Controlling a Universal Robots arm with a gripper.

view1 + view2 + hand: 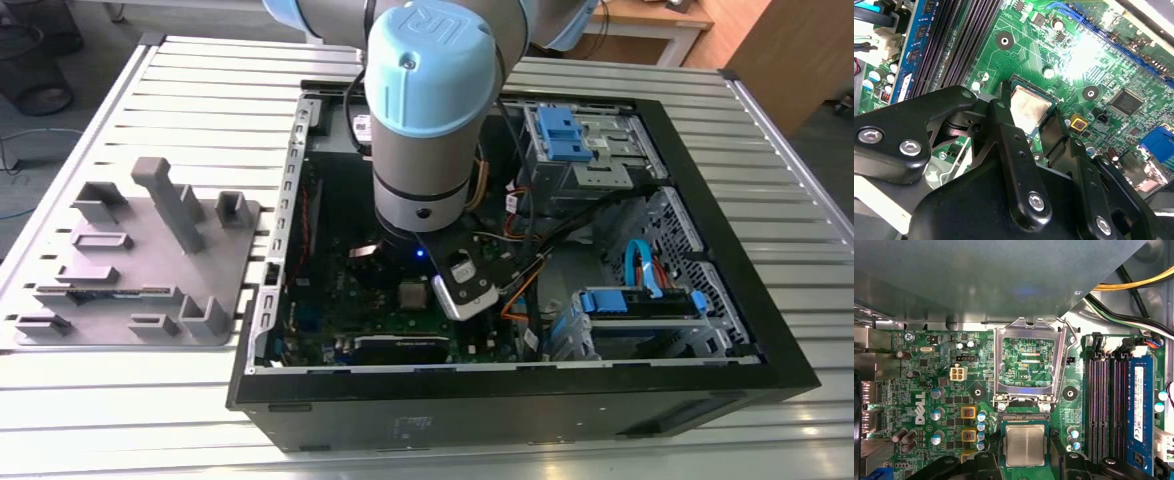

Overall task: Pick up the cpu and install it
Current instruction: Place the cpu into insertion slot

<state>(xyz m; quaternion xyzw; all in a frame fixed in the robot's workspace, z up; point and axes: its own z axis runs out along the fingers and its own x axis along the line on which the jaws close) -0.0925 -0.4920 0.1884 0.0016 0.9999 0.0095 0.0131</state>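
- The cpu (1025, 444) lies flat in the motherboard socket and looks square to its frame. It is inside the open computer case (534, 395), which stands on the slatted tabletop (120, 400).
- The end effector (1029, 117) sits astride the chip. It is clamped on it, not slack.
- Likely hazard: if the chip is not fully down in its seat, a sideways nudge or tilt could drag a corner over the socket contacts and bend them.
- If the chip is gripped when the arm (424, 215) rises, it would lift out crooked.
- The socket bracket (1026, 365) stands open, hinged just beside the cpu. If it dropped, it would strike the end effector.
- Small capacitors (981, 427) crowd one flank of the socket. Memory slots (1104, 405) and a blue module (1138, 405) line the other, so there is little room to stray.
- In the exterior view, with the arm as clock centre:
  - a grey fixture plate (134, 260) lies at 9 o'clock, outside the case;
  - a blue drive bay (574, 135) is at 2 o'clock;
  - a blue-latched cage (641, 300) is at 4 o'clock;
  - loose cables (521, 285) run near the arm at 4 o'clock and could snag it.
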